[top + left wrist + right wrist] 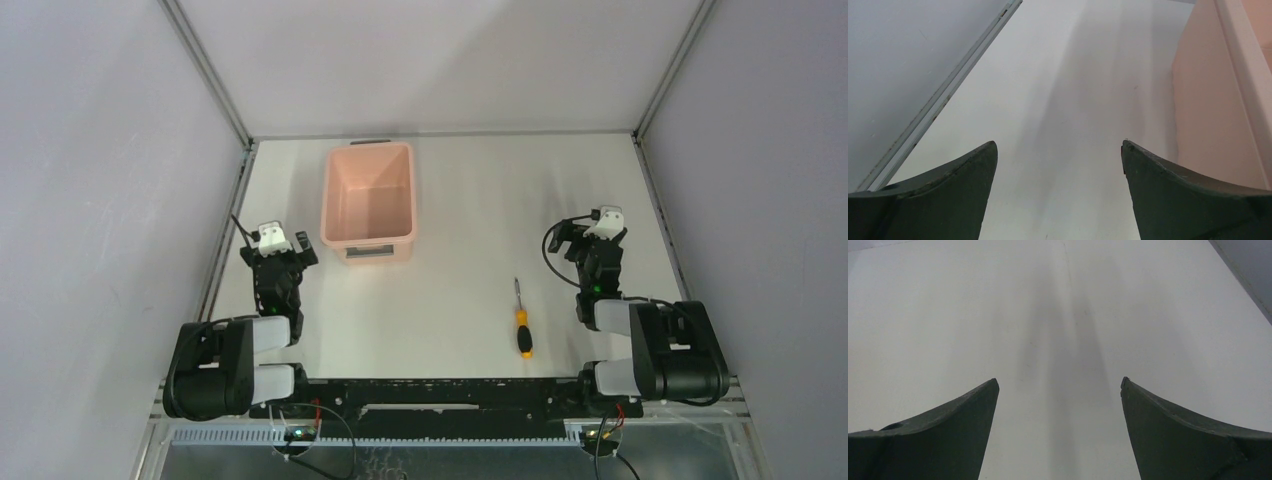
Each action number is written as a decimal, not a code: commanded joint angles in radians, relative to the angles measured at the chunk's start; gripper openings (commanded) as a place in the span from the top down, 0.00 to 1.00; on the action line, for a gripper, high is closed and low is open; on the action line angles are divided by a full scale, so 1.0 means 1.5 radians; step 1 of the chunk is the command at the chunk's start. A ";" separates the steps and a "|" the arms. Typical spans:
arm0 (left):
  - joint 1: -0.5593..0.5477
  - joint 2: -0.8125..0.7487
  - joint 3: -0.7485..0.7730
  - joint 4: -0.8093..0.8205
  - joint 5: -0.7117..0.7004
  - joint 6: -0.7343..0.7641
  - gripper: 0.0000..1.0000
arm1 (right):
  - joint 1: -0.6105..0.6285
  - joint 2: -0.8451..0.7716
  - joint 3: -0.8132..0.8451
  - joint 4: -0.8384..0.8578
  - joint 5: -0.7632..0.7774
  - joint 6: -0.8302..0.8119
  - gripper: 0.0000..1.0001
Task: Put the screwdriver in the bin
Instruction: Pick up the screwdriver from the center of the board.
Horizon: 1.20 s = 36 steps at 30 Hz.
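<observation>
White and matte, the surface point(470, 200) sits between pale grey walls. On its far left part stands the pale pink bin point(368, 200), open side up, with a dark handle at its far end and a label on its near short side. The screwdriver point(520, 318) lies flat on the surface, well apart from the bin and nearer the right arm, its thin shaft pointing away from the arms. The left end effector point(1059, 145) has its jaws spread wide, just beside the bin's long wall. The right end effector point(1059, 381) is likewise spread wide over the surface, gripping nothing.
</observation>
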State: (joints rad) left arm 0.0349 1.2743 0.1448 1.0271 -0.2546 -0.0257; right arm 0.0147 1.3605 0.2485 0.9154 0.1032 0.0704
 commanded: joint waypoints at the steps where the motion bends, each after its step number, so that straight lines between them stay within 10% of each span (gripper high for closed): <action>1: -0.003 -0.010 0.033 0.017 0.007 0.006 0.02 | 0.000 -0.056 0.025 -0.042 0.006 -0.013 0.00; 25: -0.004 -0.010 0.033 0.017 0.006 0.006 0.02 | 0.104 -0.161 0.658 -0.999 0.127 0.126 0.00; 36: -0.003 -0.010 0.033 0.017 0.006 0.006 0.02 | 0.182 -0.154 0.708 -1.264 0.057 0.224 0.01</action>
State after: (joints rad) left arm 0.0349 1.2743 0.1448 1.0271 -0.2546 -0.0257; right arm 0.2405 1.1267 1.3117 -0.7837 0.2314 0.3141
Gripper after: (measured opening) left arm 0.984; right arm 0.993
